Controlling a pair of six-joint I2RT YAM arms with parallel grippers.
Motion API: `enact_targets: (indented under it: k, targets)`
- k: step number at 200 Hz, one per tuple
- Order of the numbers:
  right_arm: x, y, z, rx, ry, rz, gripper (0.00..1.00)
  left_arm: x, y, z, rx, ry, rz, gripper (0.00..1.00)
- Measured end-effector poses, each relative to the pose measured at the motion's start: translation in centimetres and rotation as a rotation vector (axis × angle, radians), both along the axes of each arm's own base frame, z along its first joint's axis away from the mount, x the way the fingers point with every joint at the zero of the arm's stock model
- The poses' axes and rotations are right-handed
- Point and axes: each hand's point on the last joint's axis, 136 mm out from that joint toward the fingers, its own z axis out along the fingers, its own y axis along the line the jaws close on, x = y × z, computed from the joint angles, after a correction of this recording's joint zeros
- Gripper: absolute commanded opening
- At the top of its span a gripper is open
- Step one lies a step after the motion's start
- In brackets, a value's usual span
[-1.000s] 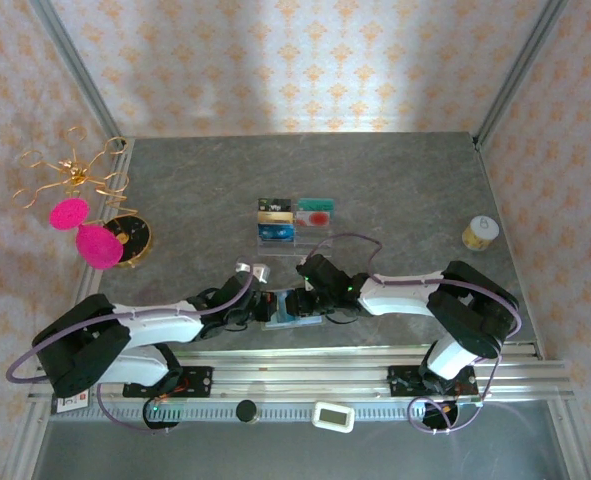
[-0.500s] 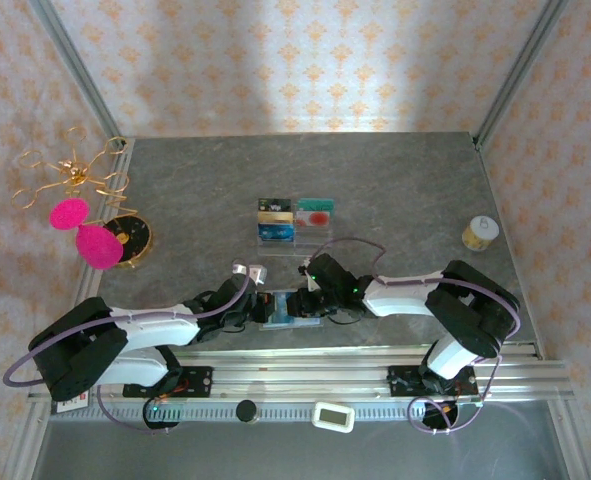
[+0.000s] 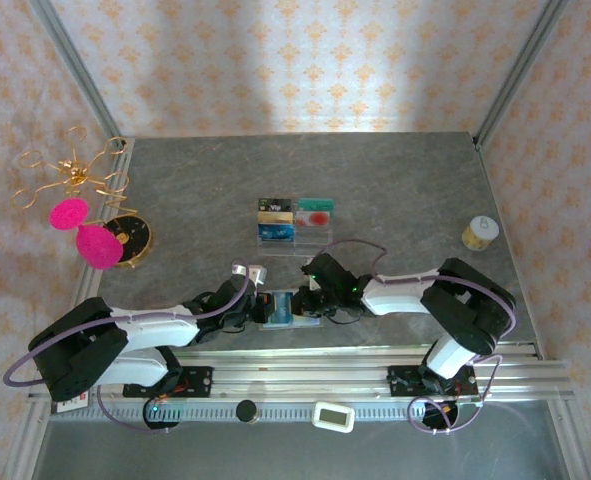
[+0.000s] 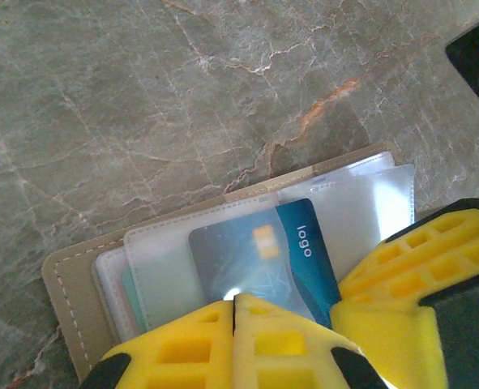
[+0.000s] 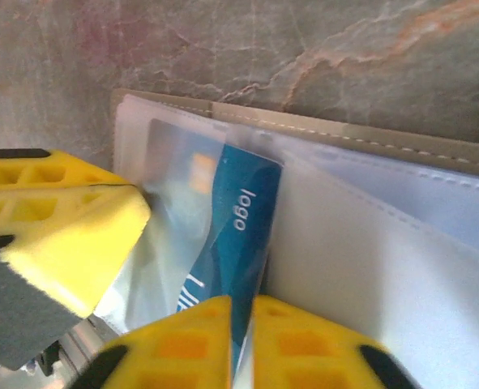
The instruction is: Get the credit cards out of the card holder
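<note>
The table (image 3: 405,180) has a grey top that looks like stone. From close, the wrist views show pale veins and a few rusty streaks on it. Walls stand on three sides, covered with cream wallpaper (image 3: 305,60) that carries small orange ornaments. Two slanted metal posts (image 3: 75,70) mark the far corners. A soft, pale patch of light lies on the middle of the back wall. An aluminium rail (image 3: 305,372) runs along the near edge.
</note>
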Motion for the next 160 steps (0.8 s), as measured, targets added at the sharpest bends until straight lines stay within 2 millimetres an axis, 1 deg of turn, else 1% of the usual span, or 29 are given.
enact_targets:
  k: [23, 42, 57, 72, 104, 141, 152, 160]
  targets:
    - [0.2, -0.1, 0.1, -0.005, -0.004, -0.015, 0.0, 0.0, 0.0, 0.1, -0.002, -0.002, 0.0, 0.0]
    - [0.6, -0.2, 1.0, 0.004, -0.03, -0.034, 0.0, -0.1, 0.1, 0.2, 0.0, 0.0, 0.0, 0.0]
    - [0.9, -0.2, 2.1, 0.02, -0.054, -0.045, 0.0, -0.3, 0.3, 0.2, 0.007, 0.006, -0.001, 0.04]
    - [1.1, -0.4, 2.6, 0.021, -0.066, -0.058, 0.0, -0.6, 0.6, 0.3, 0.013, 0.012, 0.0, 0.07]
    - [1.3, -1.2, 2.5, -0.012, -0.077, -0.082, 0.0, -0.8, 0.6, 1.0, 0.007, 0.007, -0.007, 0.08]
    - [1.3, -2.3, 2.3, -0.049, -0.093, -0.102, 0.0, -0.6, 0.1, 0.9, 0.018, 0.023, -0.015, 0.07]
    - [1.3, -2.8, 2.3, -0.069, -0.106, -0.108, 0.0, -0.6, 0.0, 1.1, 0.017, 0.023, -0.015, 0.1]
    - [1.4, -3.1, 2.5, -0.082, -0.122, -0.112, 0.0, -0.5, 0.0, 1.2, 0.019, 0.021, -0.017, 0.15]
